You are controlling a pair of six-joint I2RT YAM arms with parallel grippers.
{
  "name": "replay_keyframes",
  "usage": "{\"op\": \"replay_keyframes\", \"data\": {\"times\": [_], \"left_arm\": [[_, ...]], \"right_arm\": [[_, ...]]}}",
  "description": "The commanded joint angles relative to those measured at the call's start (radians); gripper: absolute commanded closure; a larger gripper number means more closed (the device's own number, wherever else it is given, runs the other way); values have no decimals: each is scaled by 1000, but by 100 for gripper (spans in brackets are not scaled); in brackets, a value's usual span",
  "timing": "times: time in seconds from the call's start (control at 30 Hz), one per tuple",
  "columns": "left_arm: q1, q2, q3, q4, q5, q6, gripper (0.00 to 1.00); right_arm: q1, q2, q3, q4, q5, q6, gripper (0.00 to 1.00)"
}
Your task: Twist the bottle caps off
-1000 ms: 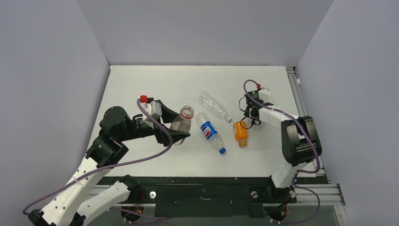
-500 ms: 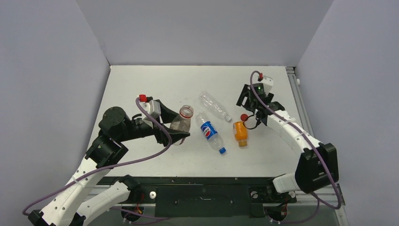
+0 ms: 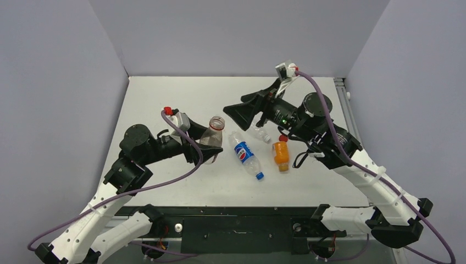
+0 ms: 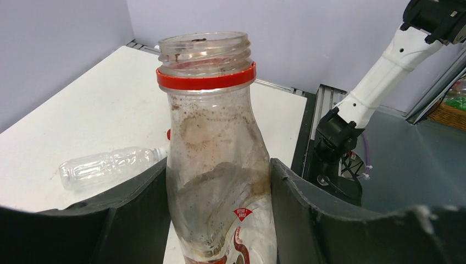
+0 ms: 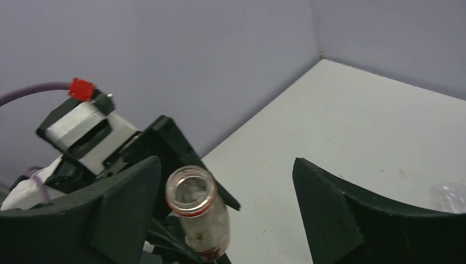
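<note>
My left gripper (image 3: 211,147) is shut on the short clear bottle with the reddish label (image 3: 212,137), held upright and slightly tilted. In the left wrist view the fingers (image 4: 308,214) press both sides of this bottle (image 4: 217,165); its mouth is bare, with only a red ring (image 4: 206,80). A red cap (image 3: 283,138) lies on the table by the orange bottle (image 3: 281,155). My right gripper (image 3: 245,107) hangs open above the table, right of the held bottle. The right wrist view shows that bottle (image 5: 198,212) near the left finger (image 5: 121,203), untouched.
The Pepsi bottle (image 3: 244,154) with its blue cap (image 3: 259,176) lies in the middle of the table (image 3: 165,93). The clear unlabelled bottle (image 3: 259,133) lies partly under my right arm and appears in the left wrist view (image 4: 104,168). Grey walls stand on three sides.
My right gripper opened and let the red cap go beside the orange bottle. It then rose and swung left toward the held bottle. The left gripper kept its grip, staying at about the same height.
</note>
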Motion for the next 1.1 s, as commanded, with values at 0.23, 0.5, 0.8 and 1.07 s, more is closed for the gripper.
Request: {"op": "replay_keyframes", "data": {"times": [0.23,0.5,0.8,1.07], "left_arm": [[7,-9,15,54,-24,-2,63],[7,-1,33,64,9,-24,62],[8,-30,68,-114,-170,31,3],[29,-75,159,-436,-440,166,3]], "right_arm": [[150,140,141,-18,-134,-61,29],[177,170,176,-91,-113,-92,59],[179,208,166,-164,113,-212,100],[99,354,54,31,296,-318,100]]}}
